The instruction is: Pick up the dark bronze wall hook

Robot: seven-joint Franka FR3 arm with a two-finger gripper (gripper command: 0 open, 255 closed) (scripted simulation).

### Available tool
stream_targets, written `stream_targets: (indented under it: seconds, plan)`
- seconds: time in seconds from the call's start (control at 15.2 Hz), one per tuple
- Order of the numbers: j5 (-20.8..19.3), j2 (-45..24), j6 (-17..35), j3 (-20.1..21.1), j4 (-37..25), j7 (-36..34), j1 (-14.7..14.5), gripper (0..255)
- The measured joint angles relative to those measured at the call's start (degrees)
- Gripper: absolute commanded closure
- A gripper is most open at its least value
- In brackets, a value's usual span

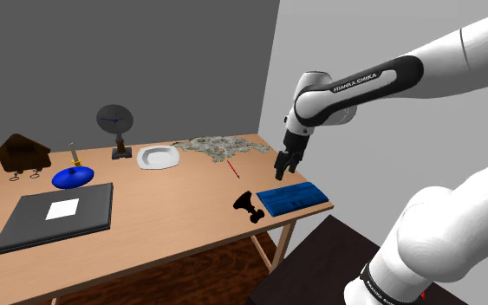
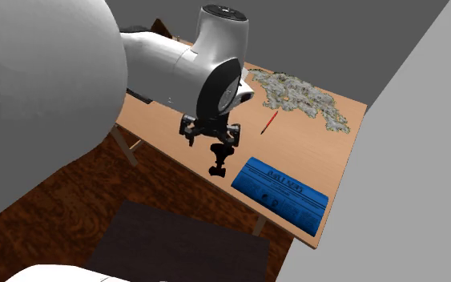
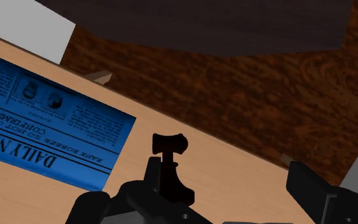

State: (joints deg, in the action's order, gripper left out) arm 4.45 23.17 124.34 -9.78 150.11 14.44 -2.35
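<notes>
Shoulder view: hovering the all-black two-finger tool [image 1: 286,163] above the end of the light wooden table [image 1: 172,208] nearest the stand, clear of the surface, fingers standing apart and pinching nothing. Finding the small, dark, almost black wall hook [image 1: 249,206] resting on the wood near the table's front edge. Placing it just beside the flat blue printed newspaper [image 1: 296,197], on the shoulder view's left of it, with a thin strip of bare wood between them. Looking along the tool in the wrist view and picking out the hook's short T-shaped end pointing toward the table edge, with a narrow stem and a broader body behind it. Seeing all of it ahead of the spread fingers [image 3: 320,191] and touched by neither. Judging the piece as rigid, probably metal, light enough for an easy lift, yet smooth and irregular, so prone to twisting or slipping in a loose pinch. Favouring a hold across the narrow stem, closing squarely on its sides. Minding the nearby edge too, since a nudge could be tipping the hook onto the dark brown wooden floor [image 3: 234,83].
</notes>
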Motion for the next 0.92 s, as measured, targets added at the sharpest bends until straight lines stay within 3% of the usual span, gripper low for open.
stream_targets:
  seconds: [0.4,0.66,0.92]
  plan:
    - [6.5,-13.5,13.0,-2.2,-1.3,6.4,-2.7,0]
    - [14.4,-24.0,20.4,-3.0,-4.0,14.0,-3.8,0]
    - [24.1,-34.4,25.7,-1.0,-8.6,22.3,-3.3,0]
